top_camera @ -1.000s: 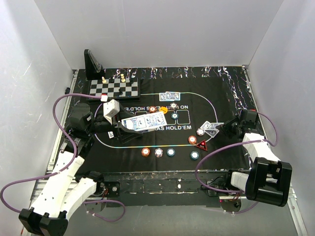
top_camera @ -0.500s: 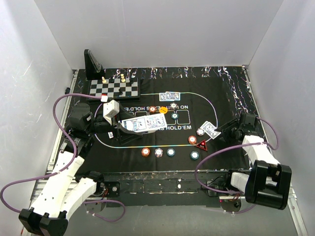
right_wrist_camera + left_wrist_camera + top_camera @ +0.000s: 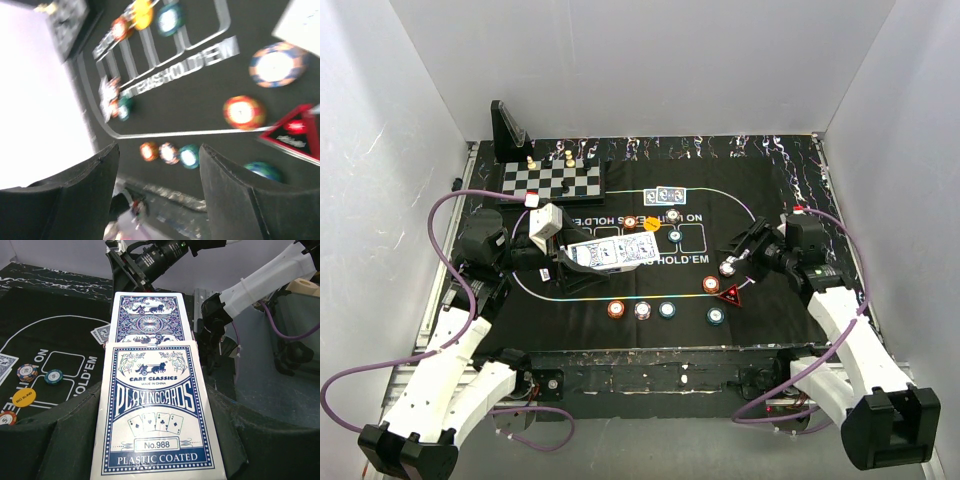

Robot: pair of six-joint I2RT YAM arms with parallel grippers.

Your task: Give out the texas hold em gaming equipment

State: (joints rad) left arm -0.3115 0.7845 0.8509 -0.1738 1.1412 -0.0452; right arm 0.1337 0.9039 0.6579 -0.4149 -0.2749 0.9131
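My left gripper (image 3: pixel 582 255) is shut on a blue-and-white playing card box (image 3: pixel 157 410), held over the mat's left half. One patterned-back card (image 3: pixel 150 317) sticks out of the box's top. My right gripper (image 3: pixel 745 245) hangs open and empty over the mat's right side. Below it lie an orange-and-white chip (image 3: pixel 275 64), a red chip (image 3: pixel 244 112), the red triangular marker (image 3: pixel 295 135) and a teal chip (image 3: pixel 262 170). A white card corner (image 3: pixel 300 20) shows at that view's top right. Orange, white-pink and teal chips (image 3: pixel 642 309) sit in a row along the near line.
A chessboard (image 3: pixel 552 181) with pieces stands at the far left, with a black stand (image 3: pixel 508 130) behind it. Two face-down cards (image 3: pixel 667 194) lie at the mat's far side. A yellow disc (image 3: pixel 651 224) and more chips sit near the centre boxes.
My right gripper opened and let go of the cards beside the white chip, then rose and swung inward over them. The left gripper with the box has not moved.
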